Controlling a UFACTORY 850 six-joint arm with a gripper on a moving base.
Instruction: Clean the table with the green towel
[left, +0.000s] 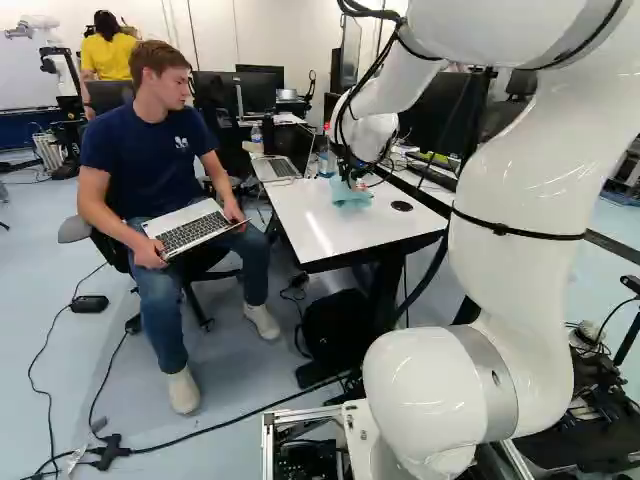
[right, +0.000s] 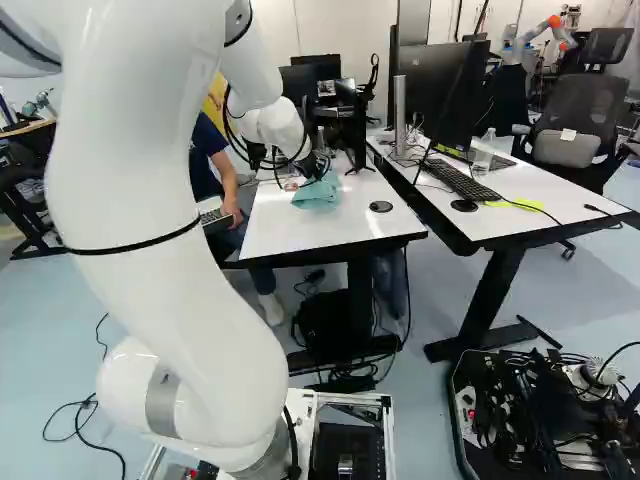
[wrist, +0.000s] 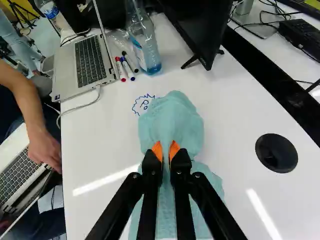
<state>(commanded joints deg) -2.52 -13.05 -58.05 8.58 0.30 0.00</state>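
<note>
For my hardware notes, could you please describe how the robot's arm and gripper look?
The arm is glossy white and rounded, with a silver-grey ring at a low joint, a thin black band around it and black cables towards the wrist. The gripper is black, with two slim fingers and orange pads.

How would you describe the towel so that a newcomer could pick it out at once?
Start from the white table ahead of the arm. On it, beside a blue ink doodle, lies a rumpled towel, a fold of it pinched in the gripper. Its soft blue-green folds set it apart from the hard laptop and clear bottle on the same table.
</note>
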